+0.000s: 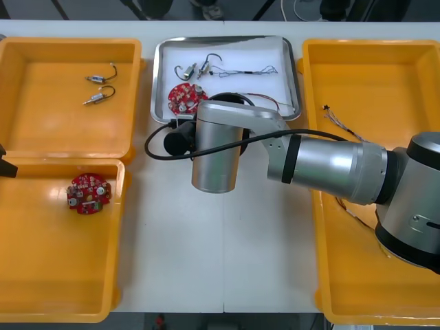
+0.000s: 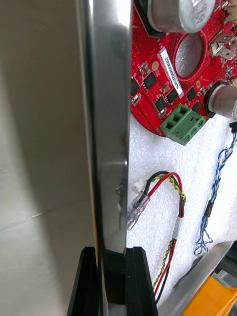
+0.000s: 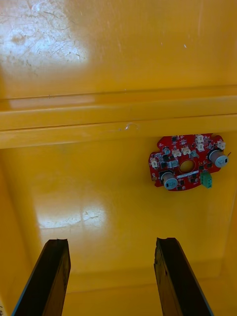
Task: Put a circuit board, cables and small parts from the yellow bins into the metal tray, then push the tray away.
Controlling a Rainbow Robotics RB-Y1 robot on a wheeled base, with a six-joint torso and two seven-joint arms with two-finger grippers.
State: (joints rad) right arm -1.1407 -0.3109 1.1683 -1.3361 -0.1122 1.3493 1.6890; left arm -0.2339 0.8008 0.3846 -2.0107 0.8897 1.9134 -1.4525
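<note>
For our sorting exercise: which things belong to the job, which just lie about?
Job: shiny metal tray, rim gripped by right hand; inside, round red circuit board, red and yellow cable, twisted blue and white cable.
Lying about: second red board under open left hand; small metal parts, thin cables in yellow bins.

Steeply down from above over the table, right wrist close against the tray rim, left wrist higher over a bin, only the right fully within the overhead.
</note>
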